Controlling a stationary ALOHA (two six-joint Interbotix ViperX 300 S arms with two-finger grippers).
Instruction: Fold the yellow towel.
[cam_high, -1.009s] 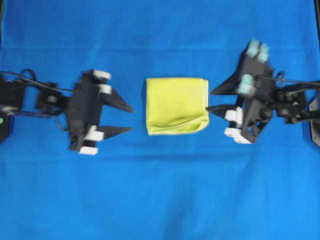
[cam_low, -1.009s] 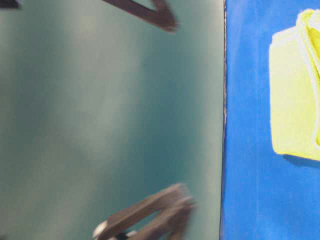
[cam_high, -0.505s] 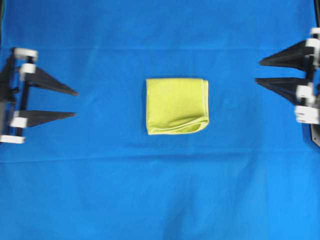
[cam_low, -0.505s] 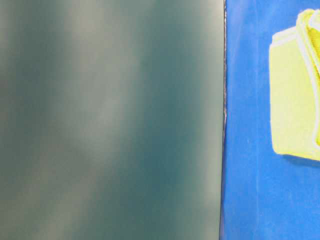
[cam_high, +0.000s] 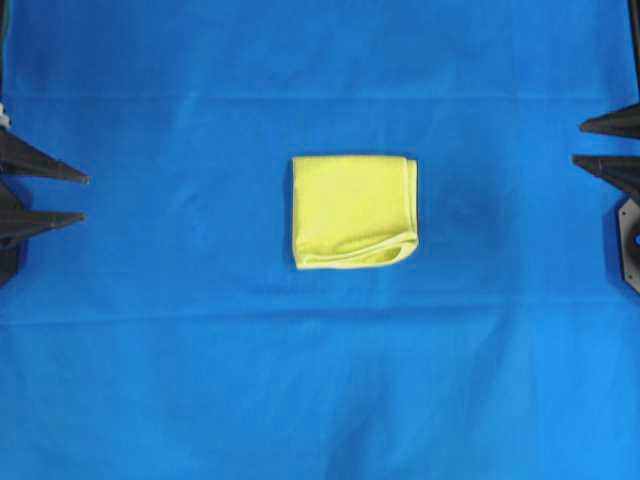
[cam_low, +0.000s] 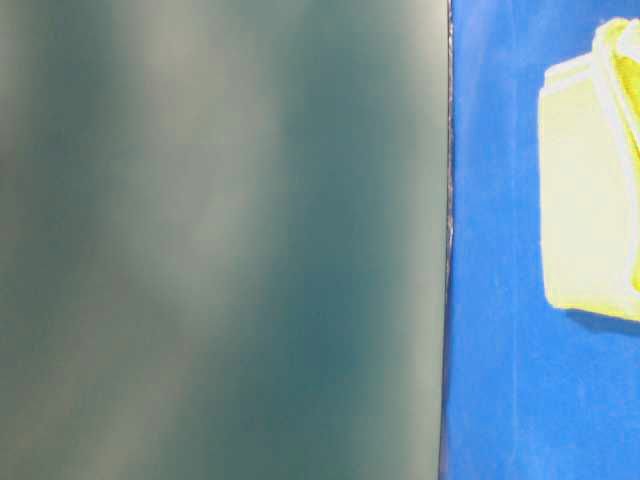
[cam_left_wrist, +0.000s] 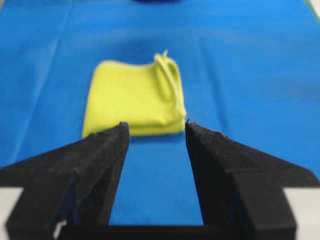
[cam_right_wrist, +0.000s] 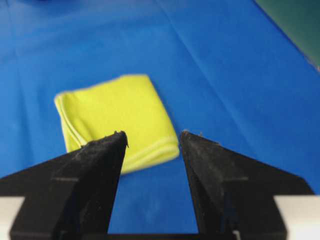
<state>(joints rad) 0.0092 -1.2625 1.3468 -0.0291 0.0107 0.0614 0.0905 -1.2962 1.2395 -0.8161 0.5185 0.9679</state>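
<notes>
The left pincer (cam_high: 85, 198) sits at the left edge of the overhead view, jaws parted and empty; the right pincer (cam_high: 578, 143) mirrors it at the right edge, also spread with nothing between the tips. Both are well apart from the yellow towel (cam_high: 354, 211), which lies folded in the middle of the tabletop on the blue cloth (cam_high: 320, 390).

The towel looks light, soft and floppy, likely to sag and unfold if lifted by one layer. A pinch through all the layers at a corner or along the hemmed edge should hold best.

It is close to square, slightly wider left to right in the overhead view. Its loose hems curl open at the lower right corner.
</notes>
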